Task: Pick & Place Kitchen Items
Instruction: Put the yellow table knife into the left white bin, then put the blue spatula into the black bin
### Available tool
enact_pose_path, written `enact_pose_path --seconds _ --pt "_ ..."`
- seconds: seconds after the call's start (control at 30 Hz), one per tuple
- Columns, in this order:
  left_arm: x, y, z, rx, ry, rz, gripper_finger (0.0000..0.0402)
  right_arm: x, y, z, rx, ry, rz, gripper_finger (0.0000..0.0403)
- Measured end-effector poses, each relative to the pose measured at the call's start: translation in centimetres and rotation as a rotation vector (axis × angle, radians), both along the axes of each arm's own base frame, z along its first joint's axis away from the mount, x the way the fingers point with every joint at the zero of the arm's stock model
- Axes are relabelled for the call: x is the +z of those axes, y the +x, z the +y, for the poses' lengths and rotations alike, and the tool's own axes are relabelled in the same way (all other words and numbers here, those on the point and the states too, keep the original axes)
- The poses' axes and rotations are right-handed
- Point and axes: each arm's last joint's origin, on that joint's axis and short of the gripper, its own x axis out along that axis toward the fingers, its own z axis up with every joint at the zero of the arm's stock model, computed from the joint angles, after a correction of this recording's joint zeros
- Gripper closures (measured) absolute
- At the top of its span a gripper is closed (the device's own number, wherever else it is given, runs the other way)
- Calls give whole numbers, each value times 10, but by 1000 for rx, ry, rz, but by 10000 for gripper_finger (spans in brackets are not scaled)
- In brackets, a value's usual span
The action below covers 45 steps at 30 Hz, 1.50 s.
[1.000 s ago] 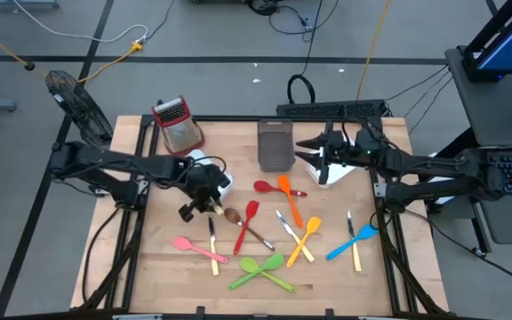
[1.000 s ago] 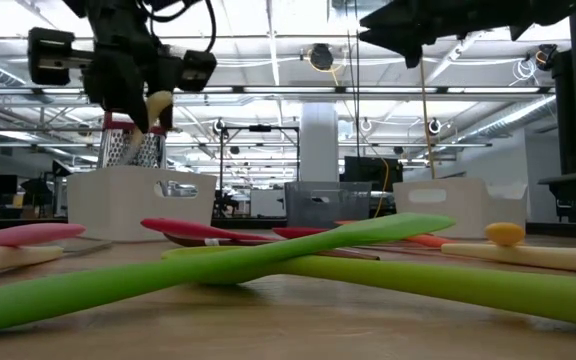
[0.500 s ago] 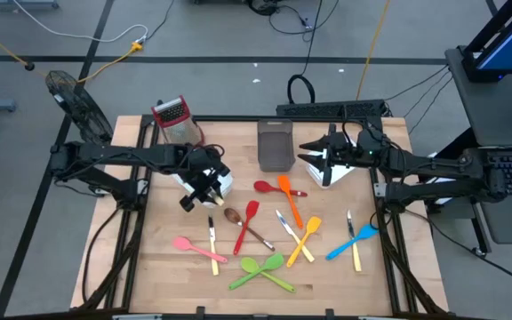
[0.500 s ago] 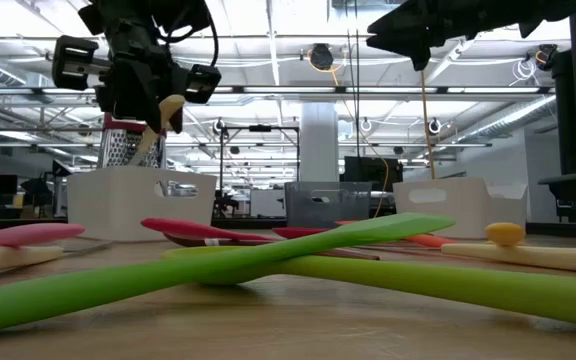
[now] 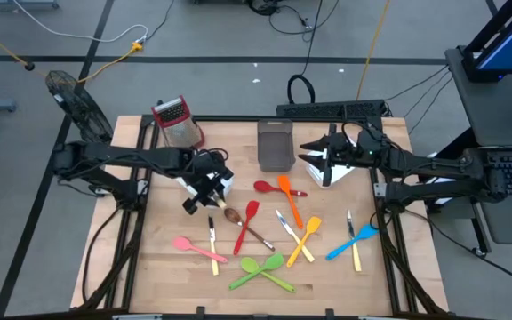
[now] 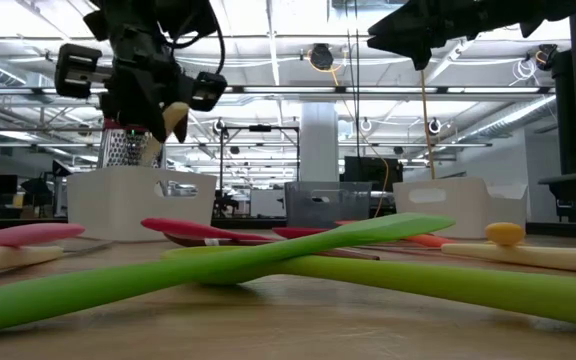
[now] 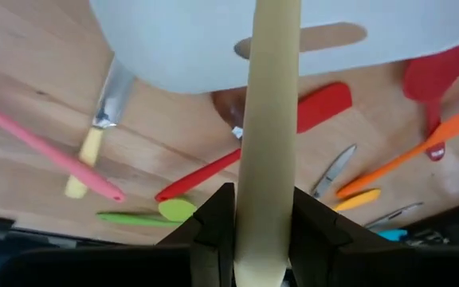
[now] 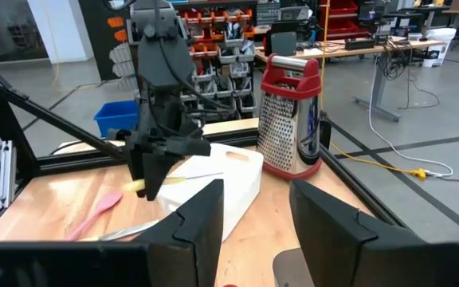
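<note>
- the high view looks straight down from well above, taking in the whole wooden surface point(image 5: 149, 267) and both arms.
- the low view sits at surface height, very near the crossed green spoons point(image 6: 268, 262), facing level into the room behind.
- the left wrist view looks down, close over the white bin point(image 7: 213, 40) and scattered utensils.
- the right wrist view faces across the surface, sharing the box grater point(image 8: 292, 119) and white bin with the high view.
</note>
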Motion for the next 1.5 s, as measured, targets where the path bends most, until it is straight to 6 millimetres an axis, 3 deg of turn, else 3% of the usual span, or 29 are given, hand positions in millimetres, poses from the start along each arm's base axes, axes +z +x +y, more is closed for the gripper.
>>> enact_pose_path --seconds 0.3,0.67,0.87,1.2,1.5 --pt "-7 3 2 -16 67 25 261 0 0 0 0 1 4 264" --pt "-1 2 2 -43 88 -25 190 -1 0 0 0 2 6 264" --pt "14 6 1 -50 132 -172 192 -2 0 0 0 5 19 264" --pt "42 15 -23 -8 448 -436 194 -7 -1 0 3 -8 79 264" --pt "43 14 -56 -286 713 -496 195 -11 -1 0 4 -1 112 264"
